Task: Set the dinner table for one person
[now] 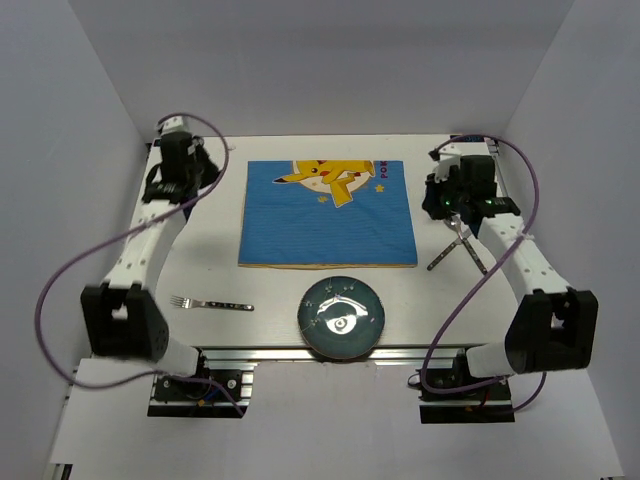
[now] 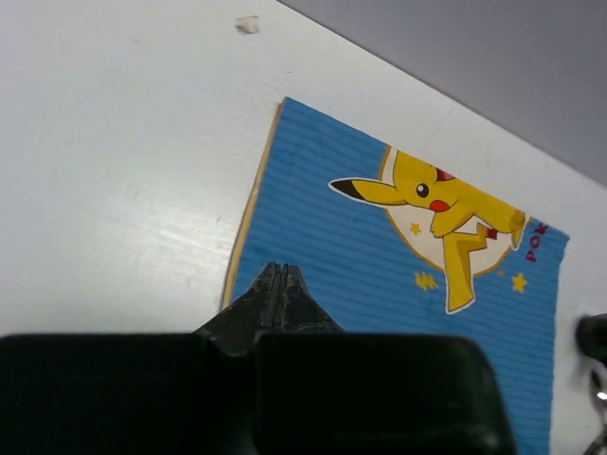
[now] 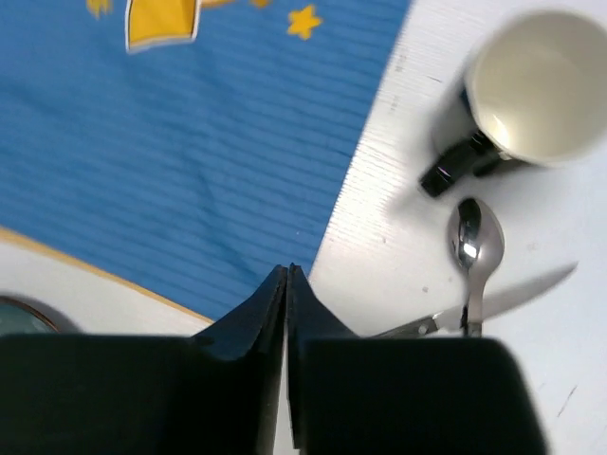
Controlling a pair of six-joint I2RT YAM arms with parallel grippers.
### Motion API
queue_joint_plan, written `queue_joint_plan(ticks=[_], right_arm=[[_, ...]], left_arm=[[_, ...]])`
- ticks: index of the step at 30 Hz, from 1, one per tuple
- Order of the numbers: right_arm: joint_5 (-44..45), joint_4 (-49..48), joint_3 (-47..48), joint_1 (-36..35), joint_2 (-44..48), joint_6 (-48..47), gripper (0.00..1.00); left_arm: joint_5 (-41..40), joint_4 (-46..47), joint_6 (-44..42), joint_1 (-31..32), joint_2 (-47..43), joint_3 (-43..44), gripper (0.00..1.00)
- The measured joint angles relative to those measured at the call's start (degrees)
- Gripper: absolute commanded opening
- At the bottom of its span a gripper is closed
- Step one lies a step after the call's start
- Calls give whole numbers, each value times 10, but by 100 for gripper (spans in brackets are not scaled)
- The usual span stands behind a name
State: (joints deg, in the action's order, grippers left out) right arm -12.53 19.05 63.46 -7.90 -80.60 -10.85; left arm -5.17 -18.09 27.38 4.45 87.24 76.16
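Top external view: dinner table (image 1: 215,200) under all items, placemat (image 1: 328,214) laid bare; left gripper (image 2: 279,284) and right gripper (image 3: 286,294) pressed together, empty; plate (image 1: 342,317) likely next, needing opened jaws.

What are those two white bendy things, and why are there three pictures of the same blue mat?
Those are two robot arms, bolted to the near edge of a white table. The big picture comes from a camera up above, looking down. The other two come from little cameras on each arm's wrist, so you see the black fingers at the bottom of each.

On the table lies a blue placemat with a yellow cartoon figure. In front of it sits a round dark plate, and a fork lies to its left. On the right, the wrist picture shows a mug, white inside, with a spoon and a knife crossing each other.

The left gripper and the right gripper both have their fingers pressed together, holding nothing. Nothing sits on the mat yet.
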Motion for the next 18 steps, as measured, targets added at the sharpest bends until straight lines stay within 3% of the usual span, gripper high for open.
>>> queue_joint_plan(ticks=[1,2,4,5,6,9,14,18], right_arm=[[5,0,1,8,12,23,4],[10,2,1,15,24,46,6],[23,3,1,25,43,85,25],[33,3,1,30,50,103,33],[41,4,1,33,53,119,51],[76,7,2,37,48,151,70],[131,5,5,42,6,180,74],[157,4,8,44,-43,199,71]], left_arm=[[2,0,5,-7,-44,-35,27],[2,-1,8,-13,-80,-61,39],[9,-4,23,-21,-150,-105,60],[13,-7,29,-20,-178,-124,63],[18,-12,33,-20,-203,-143,66],[32,-30,47,-17,-259,-200,74],[42,-61,73,-17,-329,-287,90],[43,-81,91,-17,-373,-309,91]])
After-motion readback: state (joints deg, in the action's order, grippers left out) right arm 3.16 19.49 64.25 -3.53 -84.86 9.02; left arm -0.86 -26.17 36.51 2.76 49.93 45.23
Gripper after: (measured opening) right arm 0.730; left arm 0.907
